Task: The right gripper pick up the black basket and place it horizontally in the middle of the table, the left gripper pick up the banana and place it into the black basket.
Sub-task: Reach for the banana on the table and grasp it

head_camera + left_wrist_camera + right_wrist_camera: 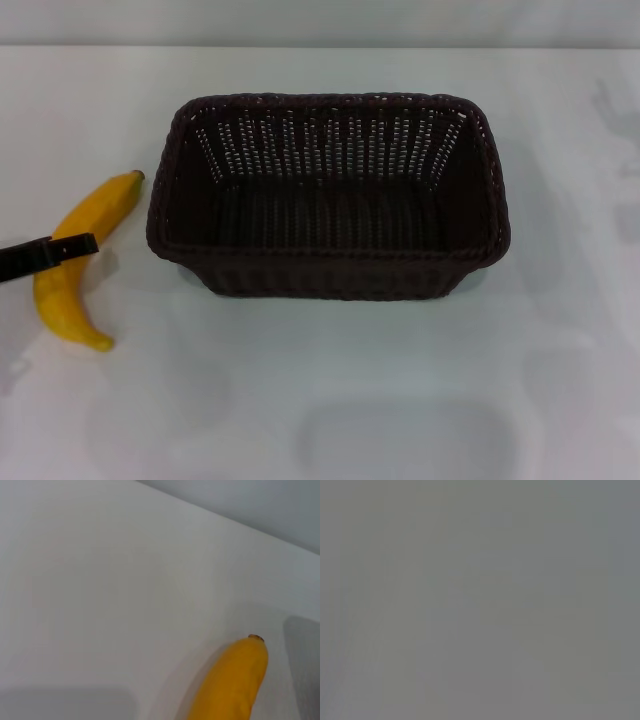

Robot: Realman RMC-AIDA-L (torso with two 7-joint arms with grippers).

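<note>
Just left of the black basket point(328, 195), the banana point(78, 260) lies on the counter point(300, 390).
Left gripper point(85, 245) overlaps its middle; jaws' state unclear.

Woven wicker black basket point(330, 195) on glossy table point(330, 400).

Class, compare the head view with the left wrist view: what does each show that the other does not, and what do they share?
Only the head view shows the black basket, standing long side across the middle of the table and holding nothing, and the left end effector, a black bar reaching in from the left over the banana's middle. The right end effector is absent from it. Only the left wrist view shows one banana tip close up, with its small brown end. Both share the yellow banana lying on the white table, outside the basket.
</note>
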